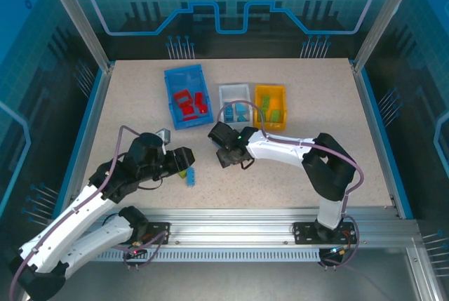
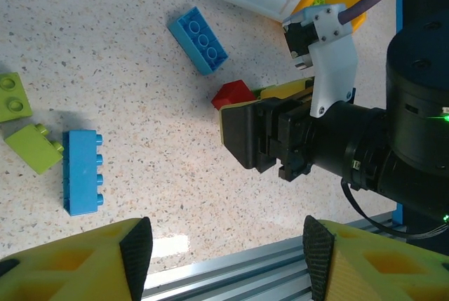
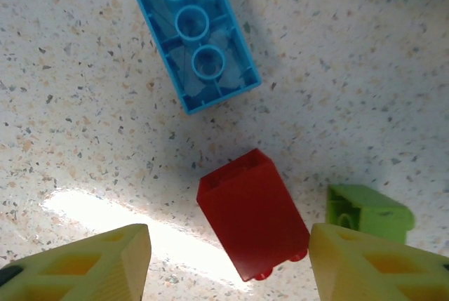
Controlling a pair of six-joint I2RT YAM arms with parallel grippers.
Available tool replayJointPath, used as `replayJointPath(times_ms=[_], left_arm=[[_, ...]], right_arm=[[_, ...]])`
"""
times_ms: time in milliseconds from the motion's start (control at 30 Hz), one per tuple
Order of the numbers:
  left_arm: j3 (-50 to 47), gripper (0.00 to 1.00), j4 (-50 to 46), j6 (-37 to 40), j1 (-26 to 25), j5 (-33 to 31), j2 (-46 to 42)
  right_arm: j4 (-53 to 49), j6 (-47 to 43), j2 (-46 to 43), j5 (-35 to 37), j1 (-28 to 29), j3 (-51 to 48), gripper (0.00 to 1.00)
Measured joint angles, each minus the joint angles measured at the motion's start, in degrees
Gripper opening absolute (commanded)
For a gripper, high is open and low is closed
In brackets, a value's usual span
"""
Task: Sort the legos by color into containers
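At twelve o'clock on the table (image 1: pixel 316 168), the containers hold sorted legos: red in the blue bin (image 1: pixel 168 97), blue in the white bin (image 1: pixel 235 88), green in the orange-yellow bin (image 1: pixel 270 89). I judge the job well past halfway, with at least six pieces loose. A red brick (image 3: pixel 252 220), an upturned blue brick (image 3: pixel 200 41) at its eleven o'clock and a green brick (image 3: pixel 368 213) at its three o'clock lie under the right gripper (image 3: pixel 228 259). That arm reaches toward nine o'clock and points down, jaws apart either side of the red brick, not clamped. The left gripper (image 2: pixel 226 252) hovers well up, open and empty. At its six o'clock lie a second blue brick (image 2: pixel 82 172) and two green bricks (image 2: pixel 34 148).
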Motion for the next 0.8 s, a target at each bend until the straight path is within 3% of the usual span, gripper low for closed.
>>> replayJointPath(times_ms=[267,567,800], left_arm=[[-0.15,0.64,0.81,0.02,0.0,0.0,-1.14],[-0.7,0.63,1.03,0.02,0.0,0.0,-1.22],[-0.96,0.63,1.18,0.0,0.0,-0.02,-1.22]], right_arm=[[-1.18,-6.78,0.96,0.28,-1.64,1.68,0.68],[-1.7,-11.1,6.69,-2.21,-3.37,3.76,0.49],[-1.6,-10.97,6.84,-2.23,-3.3,3.74,0.27]])
